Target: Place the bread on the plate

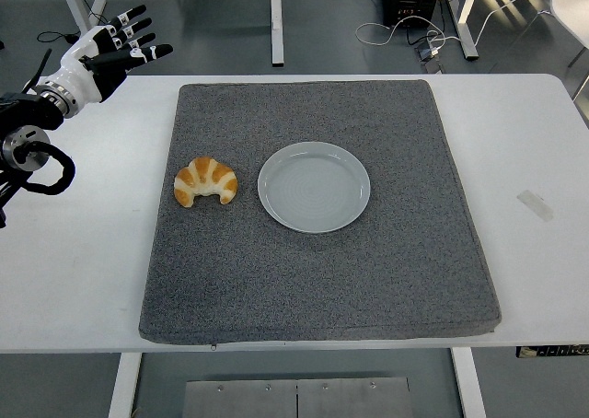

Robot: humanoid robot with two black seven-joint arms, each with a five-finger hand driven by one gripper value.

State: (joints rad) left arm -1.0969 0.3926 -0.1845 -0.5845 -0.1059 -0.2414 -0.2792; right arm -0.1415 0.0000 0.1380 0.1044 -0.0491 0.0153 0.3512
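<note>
Table: a wide white rectangular table (pixel 538 280) fills most of the view, its near edge running along the bottom.
Mat: a dark grey, speckled, square fabric mat (pixel 313 280) lies flat in the middle of the table and carries both task items.
Left arm: a black jointed arm with looped cables comes in from the left edge and stays over the table's far left corner, well apart from the mat.
Plate: a round, pale grey-blue, shallow ceramic plate (pixel 314 217) sits near the mat's centre, with nothing on it.
Left hand: a white-and-black five-fingered hand (pixel 103 57) hangs above the far left table edge, fingers spread wide and pointing right, holding nothing.
Bread: a golden-brown, crescent-shaped croissant (pixel 205 181) lies on the mat just beside the plate's left rim, a narrow strip of mat between them, its tips turned toward the near edge.
Path: bare table and mat lie between the hand and the croissant; nothing stands on that stretch.
Tape: a small pale translucent strip (pixel 536 204) lies on the bare table right of the mat.
</note>
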